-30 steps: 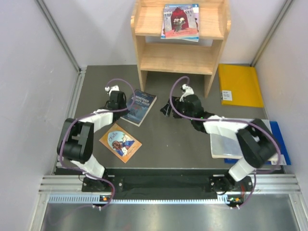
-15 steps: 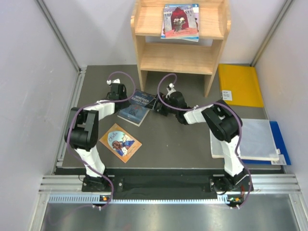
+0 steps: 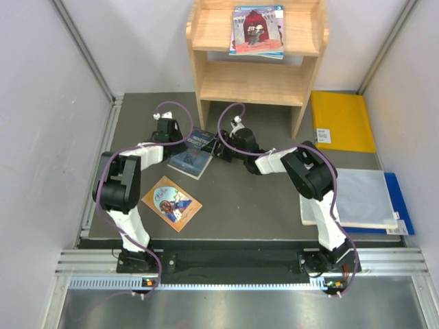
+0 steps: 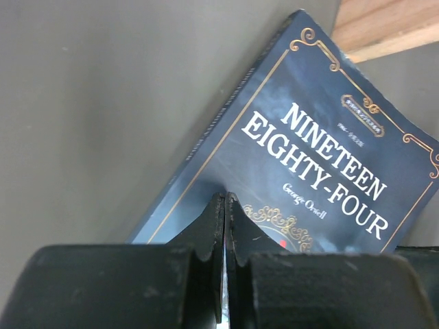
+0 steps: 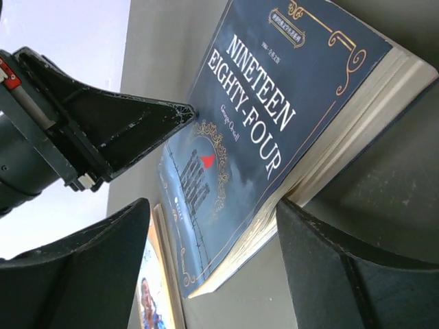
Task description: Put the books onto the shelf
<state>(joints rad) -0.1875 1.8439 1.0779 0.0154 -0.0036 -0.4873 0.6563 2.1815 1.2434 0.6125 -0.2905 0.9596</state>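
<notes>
- On the dark tabletop (image 3: 247, 199), just in front of the wooden shelf (image 3: 247, 82), lies the dark blue book (image 3: 194, 152). Its cover says "Nineteen Eighty-Four".
- One corner of this book is close to a leg of the shelf.
- From the left, the left end effector (image 3: 177, 140) reaches to the book. Its two fingers (image 4: 209, 233) are pressed tight together with nothing between them. The tip sits on the cover, near the book's edge.
- From the other side, the right end effector (image 3: 214, 146) comes low to the book. Its fingers (image 5: 89, 274) are spread wide apart. The page edge of the book sits in the gap between them. I cannot tell if the fingers touch the book.
- So the blue book is between the two end effectors.
- An orange book (image 3: 171, 203) lies flat on the tabletop, nearer the arm bases and a little to the left. Nothing touches it.
- Up on the top tier of the shelf lies a small pile of books (image 3: 257, 31). The top one has a red picture on it.
- A yellow folder (image 3: 341, 121) lies to the right of the shelf.
- A thick, pale grey-white book lies near the right arm, with something blue under it.
</notes>
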